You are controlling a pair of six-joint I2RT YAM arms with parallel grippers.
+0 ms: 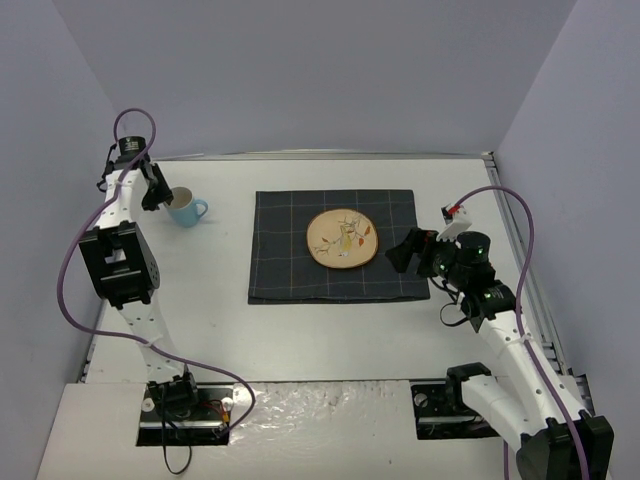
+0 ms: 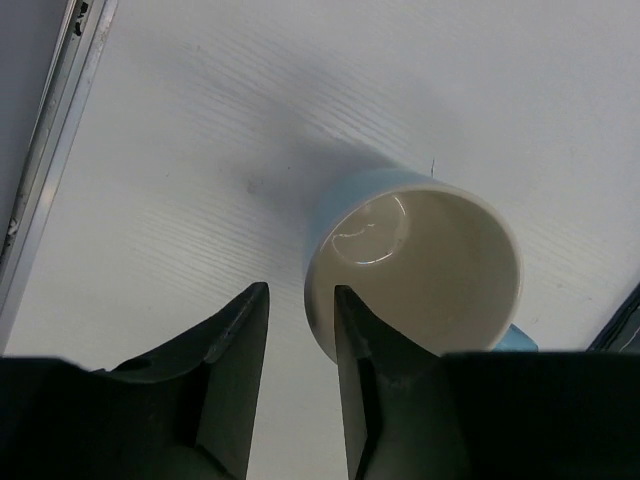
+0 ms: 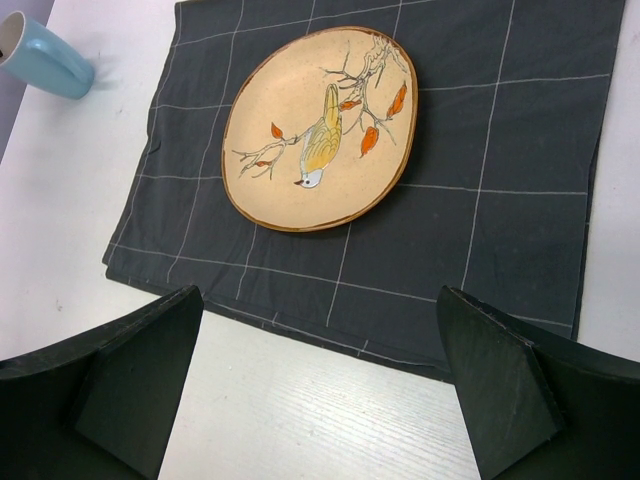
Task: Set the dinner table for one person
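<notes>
Upright, blue mug [image 2: 425, 265], glossy cream interior

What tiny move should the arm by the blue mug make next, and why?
Probably close the left jaws onto the wall of the mug: they seem to straddle its rim, one inside, one outside, with some gap showing. The mug stands off the placemat, so it needs carrying.
</notes>
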